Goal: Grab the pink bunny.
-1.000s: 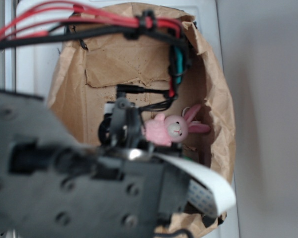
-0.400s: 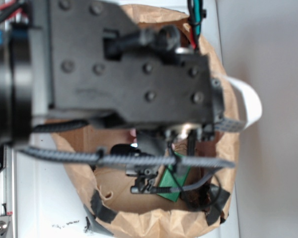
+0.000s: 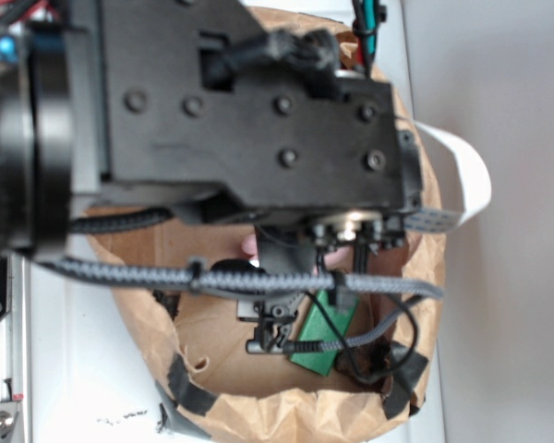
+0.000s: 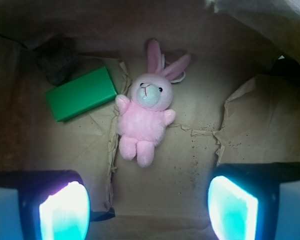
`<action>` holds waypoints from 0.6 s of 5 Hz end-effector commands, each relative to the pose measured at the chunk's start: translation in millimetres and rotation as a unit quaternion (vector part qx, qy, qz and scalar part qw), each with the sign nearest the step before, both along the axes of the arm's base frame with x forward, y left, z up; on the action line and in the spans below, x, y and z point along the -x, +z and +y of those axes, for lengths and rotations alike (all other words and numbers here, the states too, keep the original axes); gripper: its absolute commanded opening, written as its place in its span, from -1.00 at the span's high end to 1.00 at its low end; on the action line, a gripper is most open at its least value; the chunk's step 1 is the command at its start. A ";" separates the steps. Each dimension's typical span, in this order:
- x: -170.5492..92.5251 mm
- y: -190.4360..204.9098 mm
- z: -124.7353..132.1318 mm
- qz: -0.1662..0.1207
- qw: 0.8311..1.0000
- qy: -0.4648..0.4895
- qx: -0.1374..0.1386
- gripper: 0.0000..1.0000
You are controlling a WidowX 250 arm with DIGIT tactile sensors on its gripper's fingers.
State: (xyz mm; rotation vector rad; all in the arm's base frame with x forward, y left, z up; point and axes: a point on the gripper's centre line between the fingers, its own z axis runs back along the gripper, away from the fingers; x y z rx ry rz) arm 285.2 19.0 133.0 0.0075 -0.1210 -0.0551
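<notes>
Pink bunny (image 4: 143, 116) lies face-up on brown paper (image 4: 190, 165), just beside a green block (image 4: 81, 93), ahead of the end effector (image 4: 147, 210), whose fingers stand wide apart. The exterior view hides the bunny almost wholly behind the arm (image 3: 249, 111).

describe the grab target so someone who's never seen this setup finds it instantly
Look inside the brown paper bag, at its crumpled floor as the wrist view shows it. Just right of the green block lies the pink bunny, face up, ahead of the open pincer. It is the only soft pink thing there, with two long ears.
</notes>
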 end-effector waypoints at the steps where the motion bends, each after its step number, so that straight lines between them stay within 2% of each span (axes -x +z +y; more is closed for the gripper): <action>1: -4.2 -6.1 0.5 -0.052 0.998 -0.028 0.031 -1.00; 2: -14.3 -23.4 1.3 -0.047 0.997 -0.037 0.055 -1.00; 3: -18.4 -33.1 -12.1 -0.052 0.997 -0.031 0.057 -1.00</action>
